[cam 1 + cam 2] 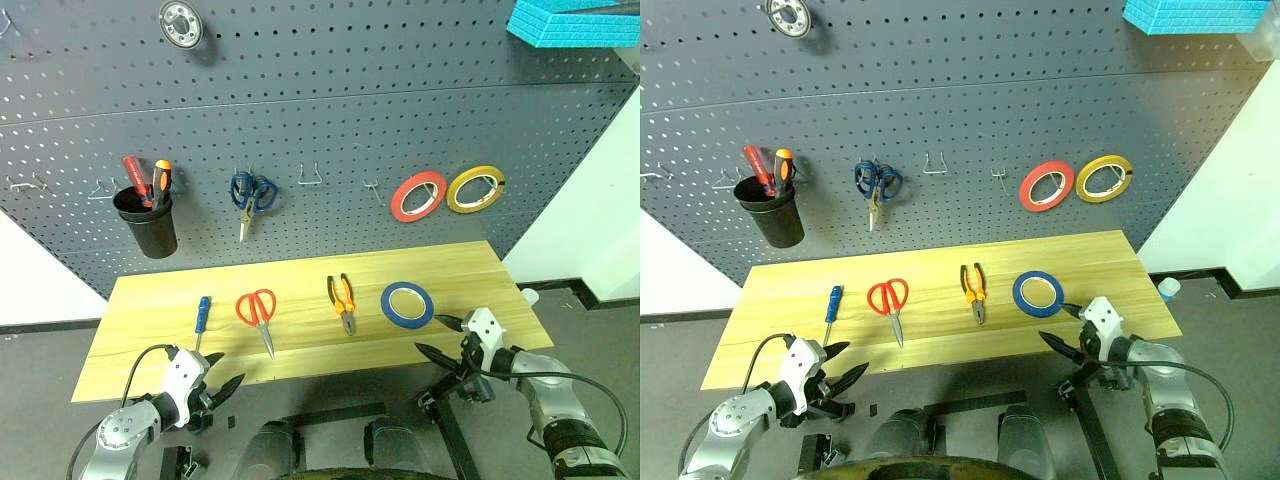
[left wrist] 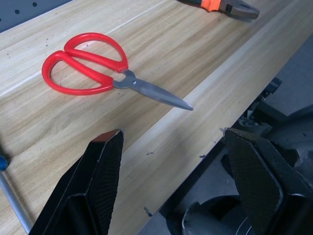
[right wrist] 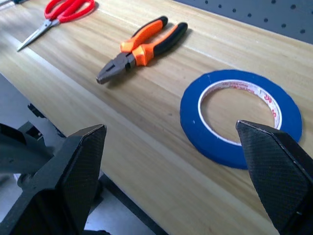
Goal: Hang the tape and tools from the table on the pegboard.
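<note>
A: Which arm is nearer the blue tape (image 1: 407, 304)?

B: The right gripper (image 1: 440, 336), at the lower right of the frame. Its jaws are spread wide and empty, and the roll lies flat on the surface (image 1: 150, 300) just up-left of them.

A: And the left?

B: The left gripper (image 1: 219, 376), lower left, jaws also open and empty. The red scissors (image 1: 259, 314) lie just up-right, blades pointing toward the near edge.

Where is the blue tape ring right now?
The blue tape lies flat on the table, toward the robot's right, just right of the pliers and close ahead of the open right end effector.
</note>
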